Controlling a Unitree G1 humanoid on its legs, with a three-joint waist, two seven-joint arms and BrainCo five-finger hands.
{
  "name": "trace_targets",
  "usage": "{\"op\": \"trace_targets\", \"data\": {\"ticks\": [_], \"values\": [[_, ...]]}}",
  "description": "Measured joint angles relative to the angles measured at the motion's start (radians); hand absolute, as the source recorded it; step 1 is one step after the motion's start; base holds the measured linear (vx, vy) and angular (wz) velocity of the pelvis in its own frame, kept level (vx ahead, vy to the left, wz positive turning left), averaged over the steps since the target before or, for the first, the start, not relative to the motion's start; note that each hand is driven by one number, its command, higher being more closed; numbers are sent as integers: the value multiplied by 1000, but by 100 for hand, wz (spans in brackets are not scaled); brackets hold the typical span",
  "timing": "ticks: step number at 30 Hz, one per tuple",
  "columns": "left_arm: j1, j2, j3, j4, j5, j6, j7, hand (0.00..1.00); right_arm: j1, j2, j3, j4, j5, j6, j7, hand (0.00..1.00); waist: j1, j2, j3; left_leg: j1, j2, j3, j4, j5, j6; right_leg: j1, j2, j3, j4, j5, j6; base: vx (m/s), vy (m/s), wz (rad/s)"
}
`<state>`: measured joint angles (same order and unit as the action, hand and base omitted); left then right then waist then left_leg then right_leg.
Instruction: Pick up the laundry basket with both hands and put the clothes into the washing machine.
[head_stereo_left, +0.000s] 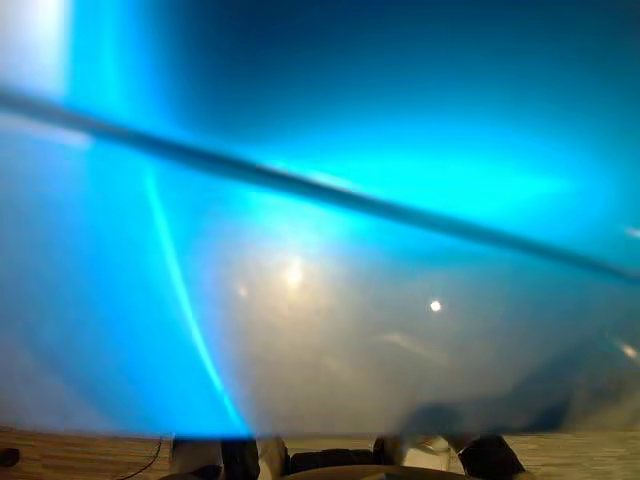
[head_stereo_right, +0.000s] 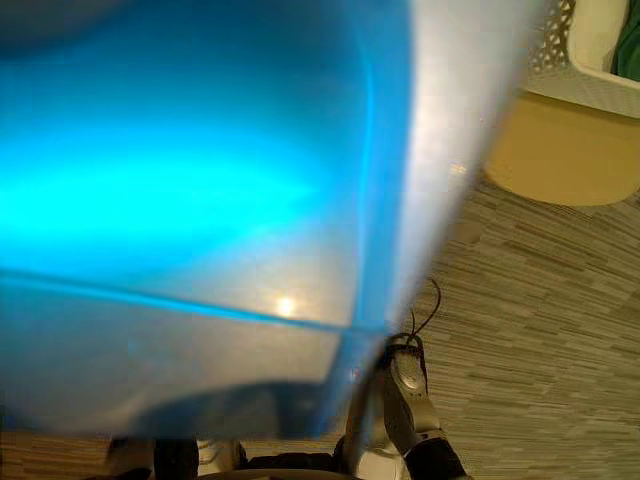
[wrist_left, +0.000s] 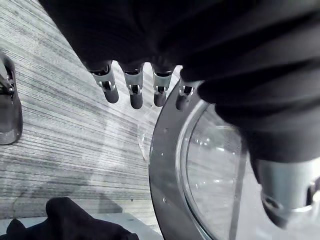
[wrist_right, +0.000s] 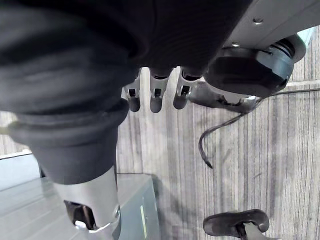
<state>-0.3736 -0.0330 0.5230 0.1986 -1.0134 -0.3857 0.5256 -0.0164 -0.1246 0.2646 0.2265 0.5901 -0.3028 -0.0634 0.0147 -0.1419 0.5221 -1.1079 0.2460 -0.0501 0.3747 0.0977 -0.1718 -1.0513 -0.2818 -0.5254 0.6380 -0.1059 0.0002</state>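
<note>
A translucent blue plastic surface, seemingly part of the washing machine, sits right up against my head camera; its edge (head_stereo_right: 400, 200) runs down the right eye view. My left hand (wrist_left: 135, 87) hangs with straight fingers and its thumb (wrist_left: 285, 195) apart, holding nothing, beside the washing machine's round glass door (wrist_left: 170, 165) with its grey rim. A dark garment (wrist_left: 70, 222) lies on a pale surface below that hand. My right hand (wrist_right: 155, 95) also has straight fingers and holds nothing, above the striped floor.
A white lattice basket (head_stereo_right: 560, 60) with a green cloth (head_stereo_right: 628, 45) stands on a yellow stool (head_stereo_right: 570, 150) at the far right. A grey box-like body (wrist_right: 135, 210) is beside my right hand. A dark stand foot (wrist_right: 235, 222) rests on the wood-patterned floor (head_stereo_right: 540, 330).
</note>
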Motion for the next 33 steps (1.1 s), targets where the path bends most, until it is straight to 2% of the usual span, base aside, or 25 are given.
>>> {"op": "trace_targets", "data": {"ticks": [5,10,13,15,18,19,21,22,24,27,31,33], "values": [[0,-9,43,56,-80,-16,-1,0,-2,0,3,30,7,0,0,0,-2,0,0,7,3,9,-27,0,2,-5,3,2,-14,2,6,17,-45,-4],[0,-19,75,132,-72,-55,2,0,-3,-2,22,36,21,-2,-2,0,0,-2,0,6,-2,3,-57,22,0,-4,9,-12,-23,6,0,46,-52,8],[-21,-19,69,305,-81,-50,-5,0,-4,-2,64,42,43,-6,-3,0,0,-7,0,5,2,-8,-56,25,-2,9,16,-23,-32,10,-6,60,-60,2],[-78,29,76,408,-124,-42,-29,0,-5,-1,123,44,74,-9,0,0,7,-22,0,5,20,-14,-58,24,-3,20,38,-33,-57,20,-20,33,-67,-16],[-177,122,71,551,-197,-1,-65,0,-6,-10,200,38,121,-9,15,0,-2,-31,-5,-17,36,-29,-43,24,-3,19,58,-48,-64,22,-18,21,-71,-12],[-197,130,65,564,-203,9,-67,0,-6,-15,211,38,129,-9,18,0,-2,-33,-6,-20,39,-31,-41,24,-3,18,61,-50,-65,22,-17,20,-86,-7],[-231,146,31,580,-211,18,-68,0,-6,-35,232,23,151,-7,29,0,-2,-53,-20,-37,48,-32,-33,21,1,7,70,-51,-73,18,-10,11,-75,-16],[-246,196,13,589,-213,28,-69,0,-8,-44,244,13,157,-7,42,0,-13,-77,-37,-48,58,-34,-31,21,0,-2,73,-56,-79,18,-3,11,-49,-17],[-246,228,-10,596,-217,45,-74,0,-8,-58,244,-1,158,-7,44,0,-25,-87,-43,-57,62,-35,-33,17,-4,-5,75,-62,-80,14,4,22,-49,-6],[-265,299,-61,637,-245,100,-113,0,-9,-99,241,-55,166,-7,48,0,-32,-108,-61,-70,69,-23,-47,19,-7,-19,76,-65,-89,13,21,40,-57,-2],[-308,325,-105,658,-251,190,-186,0,-28,-102,203,-63,165,-5,60,0,-36,-110,-63,-73,71,1,-61,19,-7,-19,75,-65,-120,29,48,38,-32,-4],[-315,322,-99,661,-284,207,-203,0,-36,-103,194,-51,165,-3,66,0,-39,-111,-66,-74,73,18,-62,19,-7,-19,75,-63,-141,40,66,35,-15,-15]]}}
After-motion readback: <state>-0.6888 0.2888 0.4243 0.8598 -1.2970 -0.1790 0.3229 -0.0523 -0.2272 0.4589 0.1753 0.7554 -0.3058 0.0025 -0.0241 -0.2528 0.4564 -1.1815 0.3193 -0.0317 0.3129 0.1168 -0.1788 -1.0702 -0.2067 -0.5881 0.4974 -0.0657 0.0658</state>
